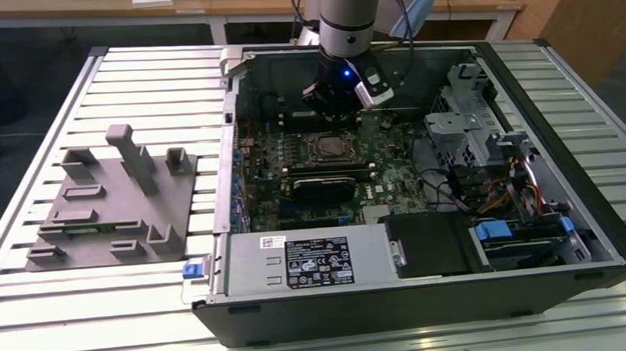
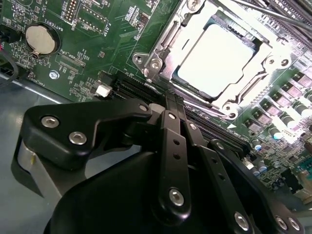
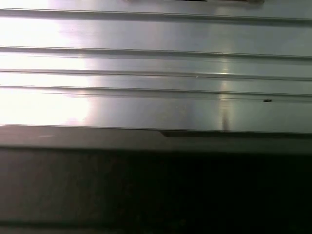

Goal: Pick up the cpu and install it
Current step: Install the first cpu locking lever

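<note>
We see the cpu (image 2: 214,58) seated in its socket (image 2: 165,46); our pincer (image 2: 168,105), pressed together and empty, could bump the frame.

Open room above the cpu (image 2: 214,58) in its socket (image 2: 222,63); case walls (image 1: 233,131) and drive cage (image 1: 468,131) alongside

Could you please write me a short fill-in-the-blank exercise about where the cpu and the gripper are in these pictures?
1. The cpu sits in the motherboard's ____, framed by metal.
2. The gripper hangs inside the open computer ____.
3. The grey tray lies on the exterior view's ____ side of the case.
4. In the second wrist view, a round coin ____ sits on the green board.

Missing words: socket; case; left; battery
</note>
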